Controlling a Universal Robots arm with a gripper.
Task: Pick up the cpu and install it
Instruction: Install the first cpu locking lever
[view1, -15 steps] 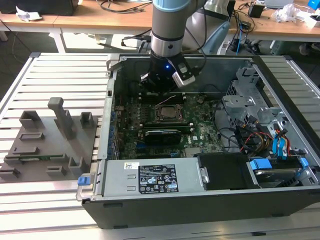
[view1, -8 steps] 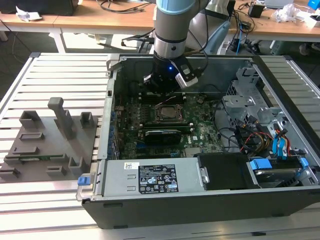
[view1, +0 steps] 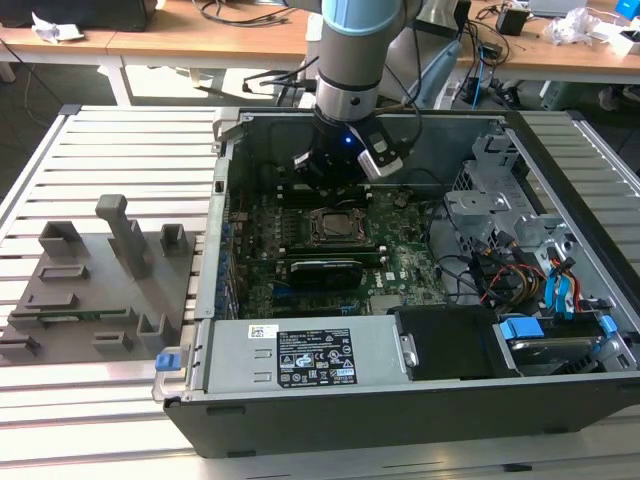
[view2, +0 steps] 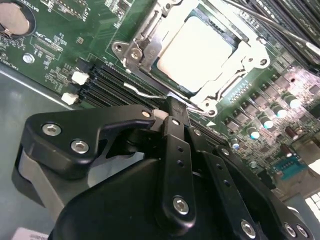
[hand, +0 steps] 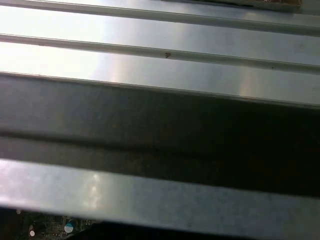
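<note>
Silvery and flat, the cpu (view2: 196, 50) is seen in the second wrist view seated inside the metal-framed socket (view2: 250, 60) on the green motherboard (view2: 55, 40), its pale top square and unmarked, with a thin darker edge around it. One arm (view1: 352, 50) is lowered almost vertically into the open computer case (view1: 400, 400), with its wrist over the far half of the board. In the exterior view the end effector (view1: 335, 185) is held just above the socket (view1: 335, 226), at about 12 o'clock from it. In the second wrist view the end effector (view2: 172, 117) is seen with its black fingers (view2: 172, 150) drawn together and nothing between them. One case is counted on the slatted metal bench (view1: 110, 140), and one group of grey fixture blocks (view1: 90, 280) lies at 9 o'clock from the case. Four dark memory slots (view2: 107, 82) are seen beside the socket. Bright bench slats (hand: 160, 50) are shown in the first wrist view.
</note>
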